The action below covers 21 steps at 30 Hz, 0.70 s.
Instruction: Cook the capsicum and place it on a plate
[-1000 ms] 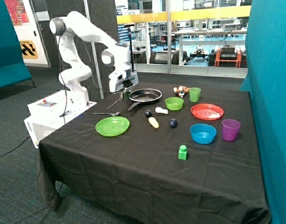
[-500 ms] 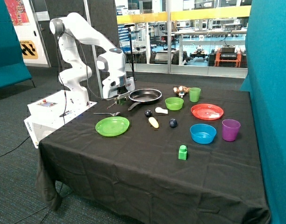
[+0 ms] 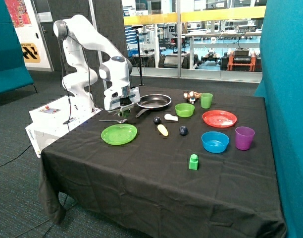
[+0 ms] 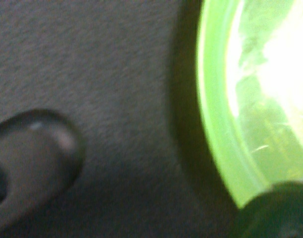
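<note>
Claw clenched on capsicum, hovering past the plate rim; should centre over plate, lower, then release.

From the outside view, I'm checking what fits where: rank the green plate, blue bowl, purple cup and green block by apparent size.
1. green plate, widest
2. blue bowl
3. purple cup
4. green block, smallest

The bowl and cup sit at a similar distance from the camera, so that ranking seems fair. The hand hangs beyond the plate.
</note>
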Each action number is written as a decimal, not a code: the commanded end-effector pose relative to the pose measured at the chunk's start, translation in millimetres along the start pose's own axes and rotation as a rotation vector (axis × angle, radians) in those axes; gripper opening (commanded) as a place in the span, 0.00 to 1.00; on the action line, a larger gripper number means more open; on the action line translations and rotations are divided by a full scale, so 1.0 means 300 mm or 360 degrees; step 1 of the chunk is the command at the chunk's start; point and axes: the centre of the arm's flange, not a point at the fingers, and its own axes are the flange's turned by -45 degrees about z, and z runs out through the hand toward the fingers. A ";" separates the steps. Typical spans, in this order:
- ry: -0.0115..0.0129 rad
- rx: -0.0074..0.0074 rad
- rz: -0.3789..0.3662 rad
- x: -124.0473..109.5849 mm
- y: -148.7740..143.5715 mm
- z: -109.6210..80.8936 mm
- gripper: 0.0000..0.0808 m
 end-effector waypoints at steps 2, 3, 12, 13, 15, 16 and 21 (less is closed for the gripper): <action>-0.00054 0.00114 0.0008 0.039 0.053 0.022 0.00; -0.00054 0.00114 0.0008 0.041 0.056 0.023 0.00; -0.00054 0.00114 -0.0006 0.066 0.094 0.041 0.00; -0.00054 0.00114 -0.0003 0.071 0.101 0.042 0.00; -0.00054 0.00114 0.0005 0.084 0.115 0.045 0.00; -0.00054 0.00114 0.0006 0.088 0.120 0.046 0.00; -0.00055 0.00114 0.0011 0.121 0.132 0.054 0.00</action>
